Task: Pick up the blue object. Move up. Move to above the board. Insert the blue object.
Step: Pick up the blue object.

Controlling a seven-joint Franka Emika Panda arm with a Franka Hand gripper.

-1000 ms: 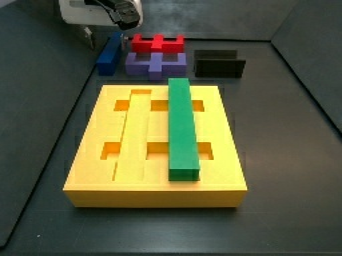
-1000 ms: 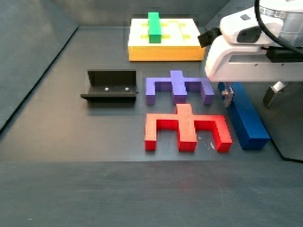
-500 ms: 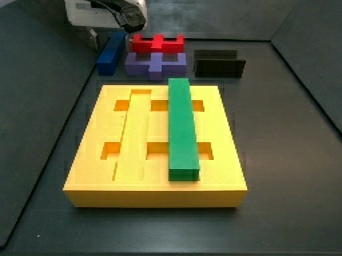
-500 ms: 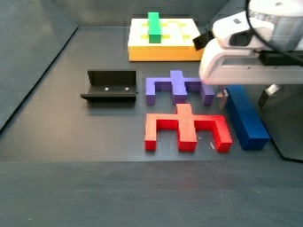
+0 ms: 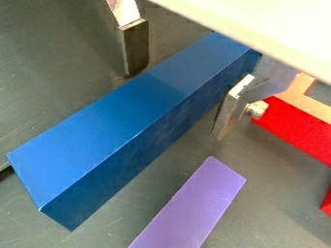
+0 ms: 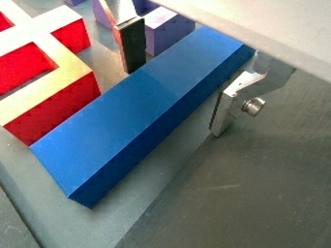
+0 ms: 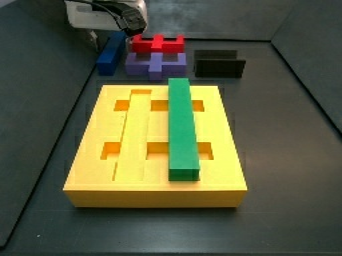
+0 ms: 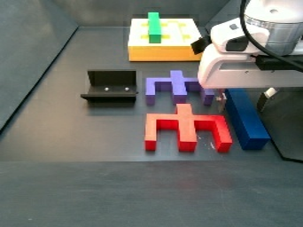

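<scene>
The blue object (image 5: 142,121) is a long royal-blue bar lying flat on the dark floor; it shows in both wrist views (image 6: 142,116) and both side views (image 7: 106,58) (image 8: 247,122). My gripper (image 5: 184,77) is low over the middle of it and open. The silver fingers (image 5: 134,44) stand one on each side of the bar, with a gap showing beside it (image 6: 181,76). In the side views the gripper (image 7: 107,20) (image 8: 243,93) stands over the bar. The yellow board (image 7: 94,150) (image 8: 142,51) lies apart, with a green bar (image 7: 181,125) in one groove.
A red piece (image 8: 183,127) lies right beside the blue bar, with a purple cross-shaped block (image 8: 178,86) behind it; both show in the wrist views (image 6: 52,68) (image 5: 195,208). The dark fixture (image 8: 109,87) stands beyond them. Grey walls ring the floor.
My gripper has come down lower over the blue bar, so its fingers now straddle it. The bar and the other pieces have not moved.
</scene>
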